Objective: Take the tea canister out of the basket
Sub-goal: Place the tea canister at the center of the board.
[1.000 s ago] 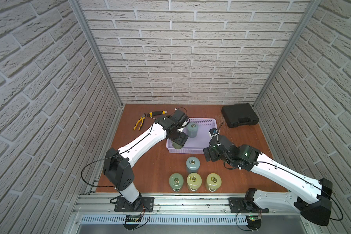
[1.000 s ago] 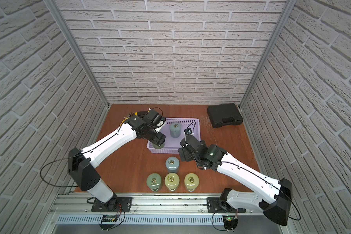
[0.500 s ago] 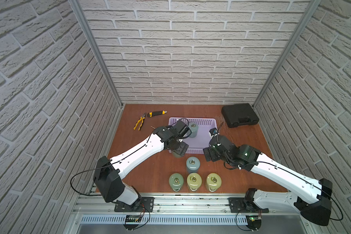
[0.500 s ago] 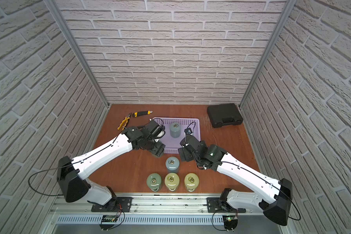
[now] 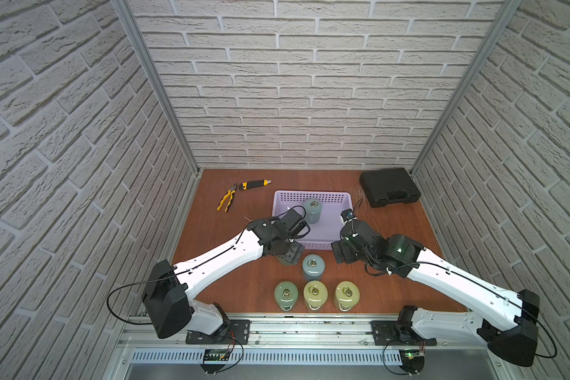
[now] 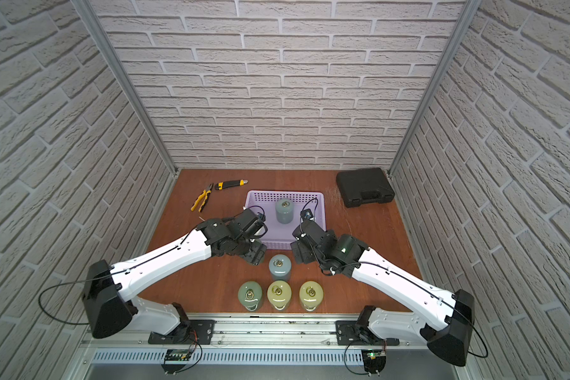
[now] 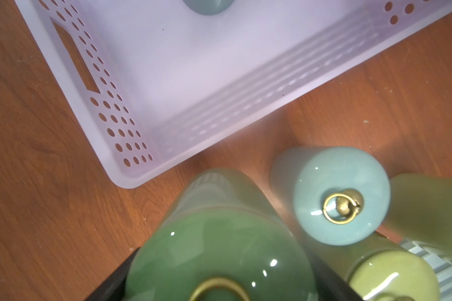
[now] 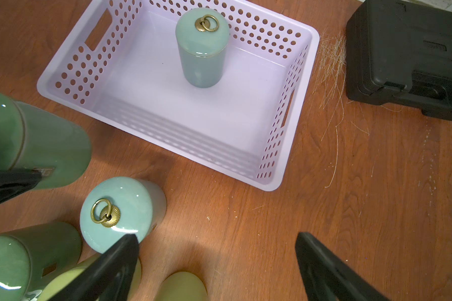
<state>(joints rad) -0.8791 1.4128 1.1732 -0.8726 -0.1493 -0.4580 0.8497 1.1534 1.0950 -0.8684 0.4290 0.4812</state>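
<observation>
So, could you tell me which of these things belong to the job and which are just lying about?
Job: basket; blue-grey canister standing in it; green canister held by left gripper; open right gripper; four canisters standing on the table.
Lying about: pliers; utility knife; black hard case.

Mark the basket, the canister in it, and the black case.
basket (image 5: pixel 293 196): a top view, far perforated wall
canister in the basket (image 8: pixel 202 67): right wrist view, side of body
black hard case (image 6: pixel 364 187): a top view, lid centre
</observation>
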